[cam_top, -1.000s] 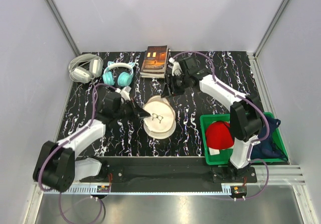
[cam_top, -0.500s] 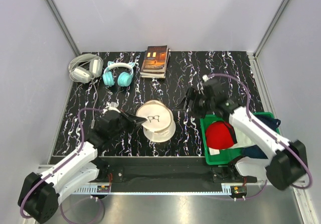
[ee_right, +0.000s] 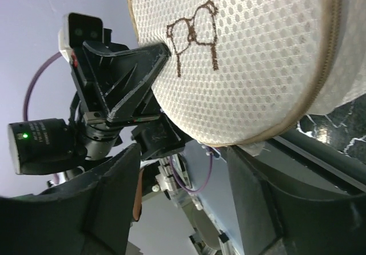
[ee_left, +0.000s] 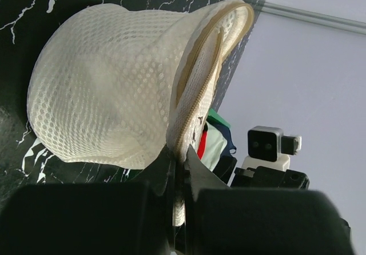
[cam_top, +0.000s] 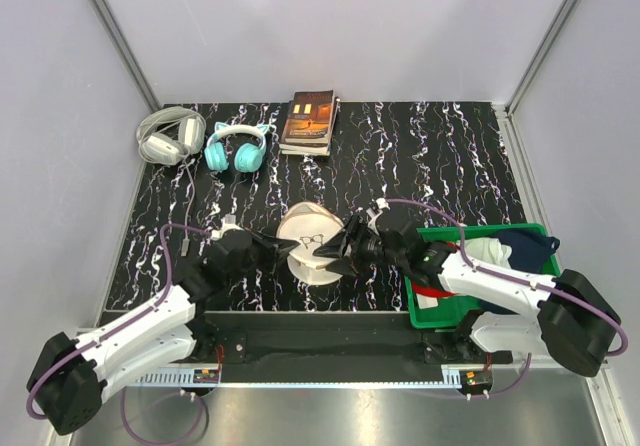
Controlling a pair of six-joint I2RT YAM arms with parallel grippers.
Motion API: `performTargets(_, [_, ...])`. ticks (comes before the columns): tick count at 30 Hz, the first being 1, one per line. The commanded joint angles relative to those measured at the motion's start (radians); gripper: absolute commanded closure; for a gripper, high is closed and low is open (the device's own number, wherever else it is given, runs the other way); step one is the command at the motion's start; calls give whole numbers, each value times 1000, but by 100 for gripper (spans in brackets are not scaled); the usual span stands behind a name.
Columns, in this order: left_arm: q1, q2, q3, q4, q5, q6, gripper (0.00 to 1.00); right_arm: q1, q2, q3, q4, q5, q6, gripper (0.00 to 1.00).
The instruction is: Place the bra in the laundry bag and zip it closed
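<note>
R end effector (cam_top: 345,251) moved back → front right edge of laundry bag (cam_top: 312,234), fingers wide | L end effector (cam_top: 284,243) pinches its rim | bin — blue cloth (cam_top: 522,243)

White-shelled links on left arm (cam_top: 150,321) and right arm (cam_top: 490,281), with black cylindrical joints between. Black throughout at left gripper (cam_top: 285,244) and right gripper (cam_top: 340,251): 2 wedge-shaped fingers (ee_right: 128,83) each, tapering to thin tips. Behind each pincer, a small white camera block (ee_left: 266,143) with 2 dark lenses. Further back from the pincer, a purple cable (ee_right: 41,82) looping along each arm. Just behind the left gripper, a black motor drum (ee_right: 34,143) marked with pale lettering and 1 green light.
</note>
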Motion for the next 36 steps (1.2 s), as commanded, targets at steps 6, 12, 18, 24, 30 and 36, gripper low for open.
performTargets(6, [-10, -79, -33, 43, -35, -51, 100, 31, -111, -85, 17, 117, 69, 25])
performTargets(12, [-11, -82, -34, 49, -12, -69, 100, 37, -64, -113, 122, 111, 82, 26])
performTargets(18, [-14, -87, -38, 57, 23, -72, 100, 39, 42, -79, 220, 108, 68, 32])
performTargets(24, [-14, -106, -24, -24, 77, 82, 68, 36, 56, -65, 235, 140, 97, 68])
performTargets(30, [-14, -206, 1, -199, 40, 328, 14, -10, 28, -61, 185, 116, 144, 84])
performTargets(36, [-28, -364, -21, -233, -12, 524, 34, -56, -21, -90, 177, 146, 235, 92])
